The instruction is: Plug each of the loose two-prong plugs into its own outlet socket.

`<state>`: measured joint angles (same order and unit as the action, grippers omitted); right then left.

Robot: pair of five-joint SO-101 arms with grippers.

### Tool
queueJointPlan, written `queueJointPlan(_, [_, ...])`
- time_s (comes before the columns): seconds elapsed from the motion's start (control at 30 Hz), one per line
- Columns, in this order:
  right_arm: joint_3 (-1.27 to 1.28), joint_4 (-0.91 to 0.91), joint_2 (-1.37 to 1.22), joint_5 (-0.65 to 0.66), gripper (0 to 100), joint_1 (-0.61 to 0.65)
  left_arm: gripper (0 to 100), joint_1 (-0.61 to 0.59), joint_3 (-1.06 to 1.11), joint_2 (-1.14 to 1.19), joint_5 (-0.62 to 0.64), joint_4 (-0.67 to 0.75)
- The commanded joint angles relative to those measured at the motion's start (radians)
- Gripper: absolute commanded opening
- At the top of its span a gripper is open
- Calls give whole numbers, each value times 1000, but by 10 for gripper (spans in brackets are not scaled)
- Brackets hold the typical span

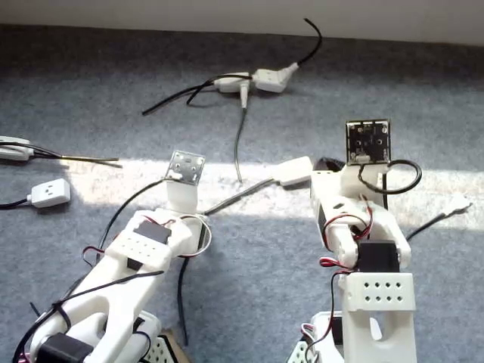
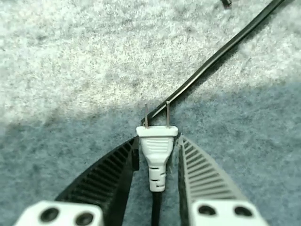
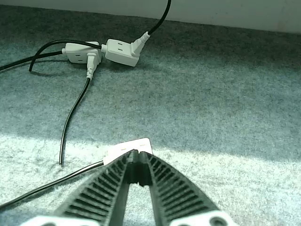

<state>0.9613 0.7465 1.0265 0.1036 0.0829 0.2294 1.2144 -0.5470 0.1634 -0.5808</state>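
Two-prong plug point(image 2: 157, 153) is sitting loose between the jaws of the left gripper point(image 2: 158, 140), prongs pointing at a black cable point(image 2: 221, 52) crossing the carpet point(image 2: 70, 56). Right gripper point(image 3: 137, 156) is holding its jaws together just beside an outlet socket point(image 3: 128, 147); a second socket point(image 1: 50, 192) is lying well left.

White plug point(image 2: 157, 150), black cord point(image 2: 214, 59); carpet point(image 2: 70, 47) grey, apparently flecked.

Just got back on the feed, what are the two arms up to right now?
The left gripper is part open around a white plug, prongs pointing away over the carpet. The right gripper, fingers together, has its tips at a white socket lying on the carpet. That plug is not yet in. Farther back, two far sockets already have plugs in them, and a spare socket lies at the high view's left.
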Motion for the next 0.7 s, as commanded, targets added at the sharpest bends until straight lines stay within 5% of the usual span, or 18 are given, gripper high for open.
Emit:
queueJointPlan(0.0, [-5,-8,4,11,8,7,139,-7,-2,-4,23,17])
queueJointPlan(0.67, [15,-10,4,11,8,7,137,21,21,-4,54,118])
